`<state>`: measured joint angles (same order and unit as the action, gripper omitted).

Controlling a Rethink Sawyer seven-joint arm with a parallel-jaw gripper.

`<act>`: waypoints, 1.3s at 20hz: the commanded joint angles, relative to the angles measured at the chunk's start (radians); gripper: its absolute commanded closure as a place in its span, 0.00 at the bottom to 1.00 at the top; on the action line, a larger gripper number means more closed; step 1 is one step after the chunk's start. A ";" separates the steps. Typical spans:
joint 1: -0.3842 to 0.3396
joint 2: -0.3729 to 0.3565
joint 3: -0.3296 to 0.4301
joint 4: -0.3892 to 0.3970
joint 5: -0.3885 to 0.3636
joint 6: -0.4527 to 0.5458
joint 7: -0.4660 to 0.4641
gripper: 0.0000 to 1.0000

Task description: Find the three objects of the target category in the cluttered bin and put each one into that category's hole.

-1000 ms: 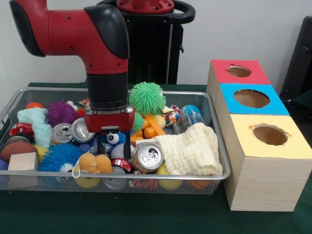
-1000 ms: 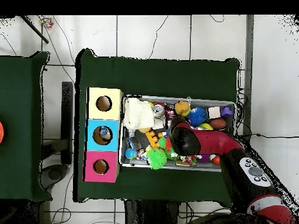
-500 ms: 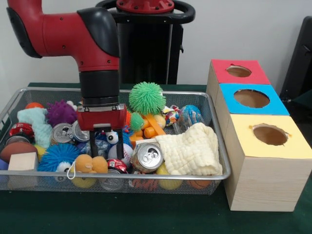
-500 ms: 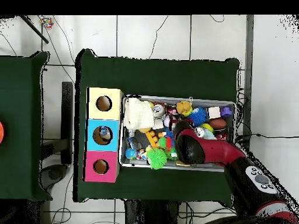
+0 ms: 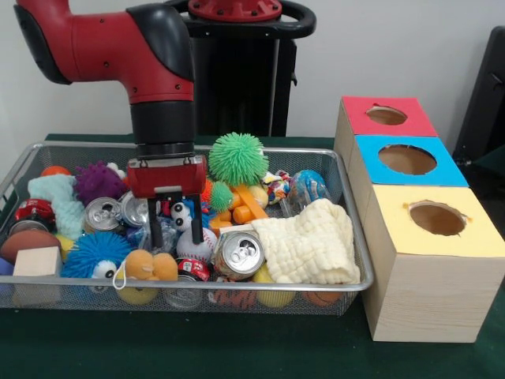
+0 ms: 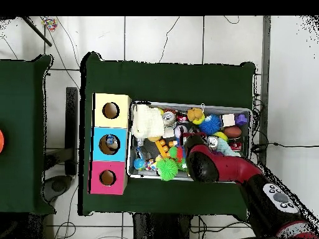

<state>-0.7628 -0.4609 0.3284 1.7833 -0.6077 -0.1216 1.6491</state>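
Gripper (image 5: 175,229) poised low over the bin (image 5: 347,288), its two black fingers parted and empty, straddling crinkled clear plastic we take for a bottle (image 5: 158,234) beside a baseball (image 5: 192,245); we would descend squarely, close gently on the thin walls, then carry to the red-topped hole (image 5: 387,115), well apart.

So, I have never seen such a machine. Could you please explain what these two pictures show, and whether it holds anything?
It is a robot arm, red and black, standing at a green table. One picture is taken from across the table, the other from straight above. Its tool hangs open over a wire bin crowded with toys, drink cans and a cream cloth, and it holds nothing. Beside the bin stand wooden boxes with round holes, topped red, blue and yellow. A clear plastic bottle lies between the tool's open fingers.
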 commanded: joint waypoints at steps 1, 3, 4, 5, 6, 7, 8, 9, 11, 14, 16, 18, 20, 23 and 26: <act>-0.021 0.040 -0.054 0.149 -0.101 0.060 0.062 0.00; -0.025 0.032 -0.055 0.155 -0.107 0.056 0.061 0.00; -0.029 0.026 -0.054 0.161 -0.111 0.055 0.059 0.00; -0.034 0.019 -0.054 0.168 -0.116 0.054 0.056 0.00; -0.038 0.014 -0.053 0.174 -0.120 0.053 0.054 0.00; -0.042 0.011 -0.052 0.177 -0.124 0.052 0.052 0.00; -0.047 0.013 -0.050 0.178 -0.130 0.050 0.050 0.00; -0.055 0.016 -0.042 0.177 -0.136 0.052 0.046 0.00; -0.066 0.023 -0.032 0.171 -0.148 0.061 0.036 0.00; -0.087 0.027 -0.012 0.158 -0.162 0.088 0.020 0.00; -0.102 0.025 0.005 0.151 -0.165 0.109 0.009 0.00; -0.113 0.023 0.019 0.144 -0.166 0.125 0.002 0.00; -0.128 0.021 0.034 0.142 -0.168 0.146 -0.008 0.00; -0.157 0.025 0.067 0.130 -0.169 0.186 -0.030 0.00; -0.182 0.031 0.105 0.110 -0.161 0.235 -0.058 0.00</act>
<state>-0.8919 -0.4766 0.3583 1.9006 -0.7115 -0.0888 1.6491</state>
